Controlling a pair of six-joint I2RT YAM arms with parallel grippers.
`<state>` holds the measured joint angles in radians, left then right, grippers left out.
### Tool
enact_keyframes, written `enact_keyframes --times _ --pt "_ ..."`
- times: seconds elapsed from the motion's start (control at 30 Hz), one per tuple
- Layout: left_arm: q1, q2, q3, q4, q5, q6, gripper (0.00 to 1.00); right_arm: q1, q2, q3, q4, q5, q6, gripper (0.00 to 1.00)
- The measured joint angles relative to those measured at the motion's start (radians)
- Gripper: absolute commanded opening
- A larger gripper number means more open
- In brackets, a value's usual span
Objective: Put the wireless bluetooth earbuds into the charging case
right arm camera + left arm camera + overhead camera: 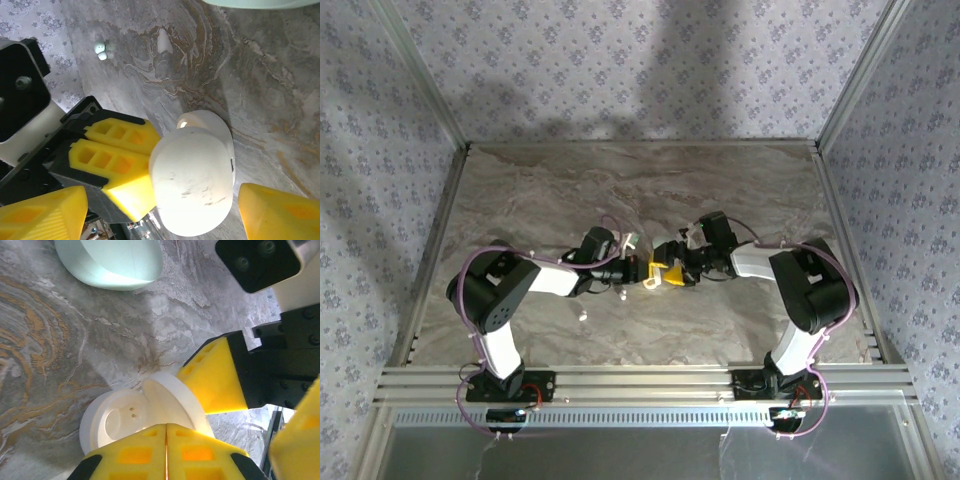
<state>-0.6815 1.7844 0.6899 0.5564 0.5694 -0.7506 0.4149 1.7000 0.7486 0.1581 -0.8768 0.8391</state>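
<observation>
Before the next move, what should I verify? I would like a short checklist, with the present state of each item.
1. Lid of the charging case open: ok. It stands up, and the well beside it is bare.
2. Case steadied: cannot tell. The left end effector is shut with its tips against the case, but a true pinch is not visible.
3. Right end effector free: ok. It is open and carries no earbud.
4. Earbuds located: ok. Two small pieces lie on the table, apart from the case.
</observation>
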Motion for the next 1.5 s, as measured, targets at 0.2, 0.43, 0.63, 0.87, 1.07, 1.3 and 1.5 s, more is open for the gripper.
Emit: enact_keyframes --times 0.2,0.43,0.63,0.87,1.07,1.3,1.5 --pt "-0.013 0.004 0.003 -0.001 0.007 0.001 0.12 -0.018 -0.053 0.000 -0.062 0.023 -0.033 0.83" --pt "-0.007 -0.031 0.002 -0.038 -0.012 0.024 0.27 -0.024 -0.128 0.004 -0.191 0.086 -0.106 0.88" --pt "0.057 -0.189 -0.048 -0.071 -0.061 0.056 0.57 -0.014 -0.204 0.045 -0.365 0.236 -0.226 0.92" --pt "0.132 -0.419 -0.115 -0.168 -0.184 0.117 1.00 0.097 -0.219 0.102 -0.509 0.439 -0.352 0.96" --pt "0.193 -0.524 -0.150 -0.226 -0.267 0.137 1.00 0.199 -0.168 0.154 -0.578 0.576 -0.412 0.95" --pt "0.217 -0.536 -0.172 -0.255 -0.302 0.138 1.00 0.277 -0.063 0.230 -0.651 0.726 -0.441 0.88" --pt "0.217 -0.536 -0.173 -0.265 -0.305 0.138 1.00 0.285 -0.032 0.255 -0.696 0.816 -0.440 0.85"
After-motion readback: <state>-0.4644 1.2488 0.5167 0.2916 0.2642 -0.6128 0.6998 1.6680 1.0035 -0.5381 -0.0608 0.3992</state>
